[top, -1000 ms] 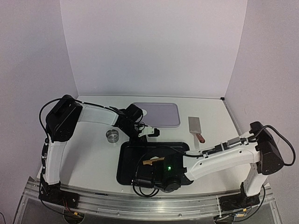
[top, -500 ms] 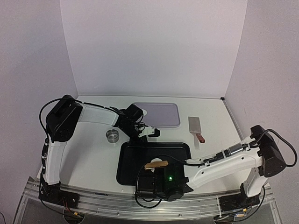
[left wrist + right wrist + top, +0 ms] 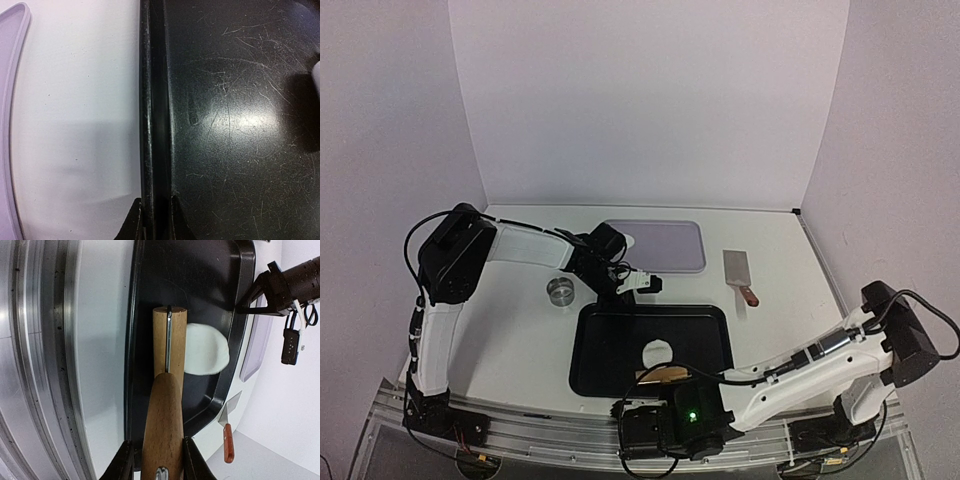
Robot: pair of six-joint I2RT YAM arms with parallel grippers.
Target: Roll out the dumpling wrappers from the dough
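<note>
Pulling back toward the near edge of the table [image 3: 510, 340], the right hand [image 3: 159, 460], clamped on the rolling pin [image 3: 169, 340], is uncovering the flattened dough [image 3: 657, 352] mid-tray. The left hand [image 3: 154, 220] is pinching the far rim of the black tray [image 3: 610, 340]; a slipping pinch risks the tray sliding.

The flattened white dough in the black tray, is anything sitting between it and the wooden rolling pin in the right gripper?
Nothing visible does. The flattened white dough lies on the black tray directly beside the wooden rolling pin, which the right gripper holds by its handle.
</note>
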